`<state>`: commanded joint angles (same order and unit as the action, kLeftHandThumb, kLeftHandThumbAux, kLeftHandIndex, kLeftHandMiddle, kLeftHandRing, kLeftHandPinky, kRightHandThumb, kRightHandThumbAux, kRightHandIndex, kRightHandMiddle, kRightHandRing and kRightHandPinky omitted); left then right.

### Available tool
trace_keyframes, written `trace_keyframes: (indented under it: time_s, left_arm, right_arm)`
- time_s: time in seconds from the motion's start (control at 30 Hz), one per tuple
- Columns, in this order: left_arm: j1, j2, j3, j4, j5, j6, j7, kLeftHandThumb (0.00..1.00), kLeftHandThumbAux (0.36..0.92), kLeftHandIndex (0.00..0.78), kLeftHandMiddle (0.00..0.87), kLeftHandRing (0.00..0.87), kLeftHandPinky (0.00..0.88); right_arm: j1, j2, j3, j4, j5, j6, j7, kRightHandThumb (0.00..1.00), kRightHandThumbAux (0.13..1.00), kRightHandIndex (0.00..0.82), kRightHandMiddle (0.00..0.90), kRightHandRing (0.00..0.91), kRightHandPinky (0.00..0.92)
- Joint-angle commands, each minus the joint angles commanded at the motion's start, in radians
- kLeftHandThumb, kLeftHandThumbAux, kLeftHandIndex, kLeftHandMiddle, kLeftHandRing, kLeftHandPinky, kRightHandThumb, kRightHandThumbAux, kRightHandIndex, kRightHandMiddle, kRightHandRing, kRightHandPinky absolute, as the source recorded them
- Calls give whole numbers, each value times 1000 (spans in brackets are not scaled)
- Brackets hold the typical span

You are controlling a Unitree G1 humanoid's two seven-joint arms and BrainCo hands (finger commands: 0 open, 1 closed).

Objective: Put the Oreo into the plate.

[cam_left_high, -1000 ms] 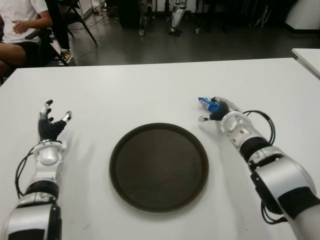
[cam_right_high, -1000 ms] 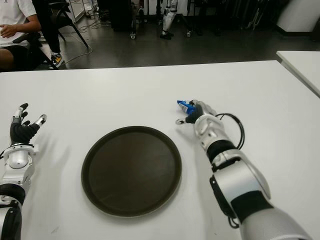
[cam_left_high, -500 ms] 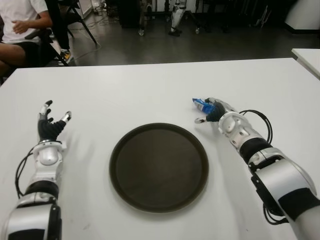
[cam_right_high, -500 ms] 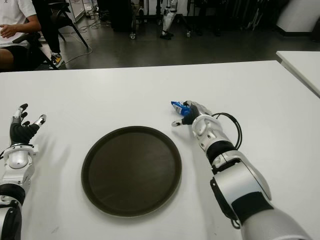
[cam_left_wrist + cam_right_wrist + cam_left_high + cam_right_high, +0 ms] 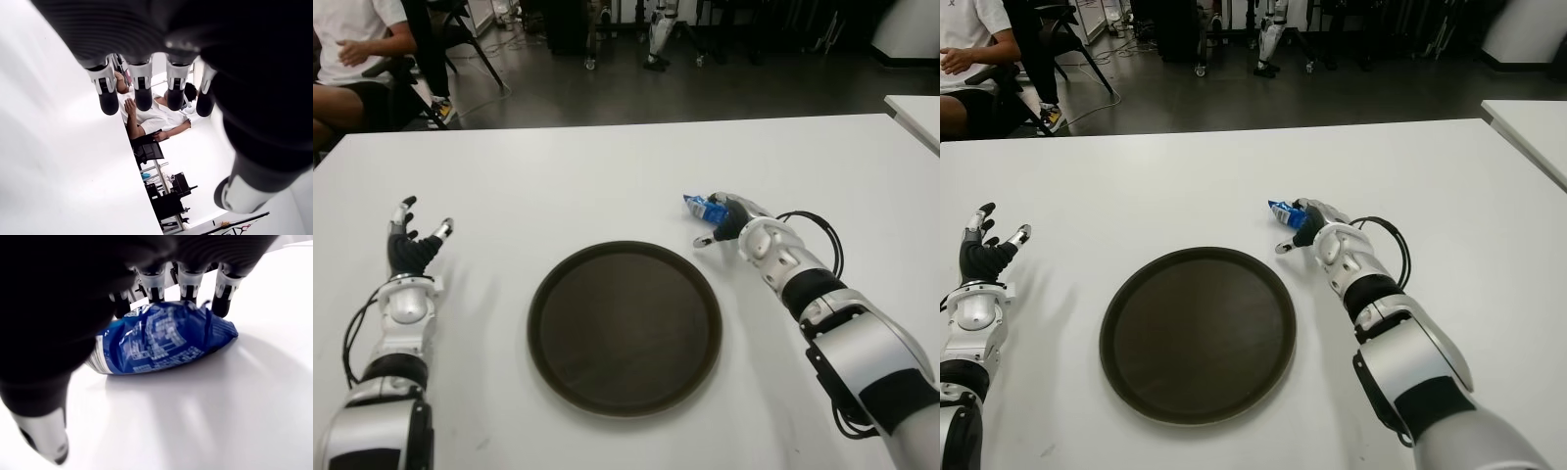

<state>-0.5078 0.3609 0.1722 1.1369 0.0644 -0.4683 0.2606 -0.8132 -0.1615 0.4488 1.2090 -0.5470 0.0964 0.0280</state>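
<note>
The Oreo packet (image 5: 700, 206), small and blue, shows just past the far right rim of the round dark plate (image 5: 625, 328), which holds nothing. My right hand (image 5: 717, 223) is at the packet. In the right wrist view its fingers (image 5: 188, 284) curl over the far side of the packet (image 5: 161, 340), while the thumb (image 5: 41, 431) stays apart from it. The packet is close over the white table (image 5: 607, 176), with a shadow beneath it. My left hand (image 5: 411, 240) shows at the table's left, left of the plate, with its fingers (image 5: 142, 93) spread and holding nothing.
A seated person (image 5: 352, 59) is beyond the table's far left corner, beside chairs. The corner of another white table (image 5: 915, 108) shows at the far right. A black cable (image 5: 827, 240) loops off my right forearm.
My right hand has moved left towards the plate's rim, and the Oreo packet has travelled with it. The left hand has not moved.
</note>
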Motion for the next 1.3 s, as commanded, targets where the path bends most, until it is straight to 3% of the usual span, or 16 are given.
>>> trace_keyframes:
  time_s: [0.37, 0.93, 1.3]
  left_arm:
    - [0, 0, 1, -2, -4, 0, -6, 0, 710, 0, 0, 0, 0]
    - [0, -3, -2, -11, -1, -3, 0, 0, 717, 0, 0, 0, 0]
    - [-7, -2, -1, -5, -3, 7, -7, 0, 711, 0, 0, 0, 0]
  right_arm:
    - [13, -12, 23, -28, -12, -9, 6, 0, 727, 0, 0, 0, 0]
    - [45, -31, 37, -123, -12, 44, 48, 0, 718, 0, 0, 0, 0]
    - [92, -66, 54, -238, -20, 62, 94, 0, 725, 0, 0, 0, 0]
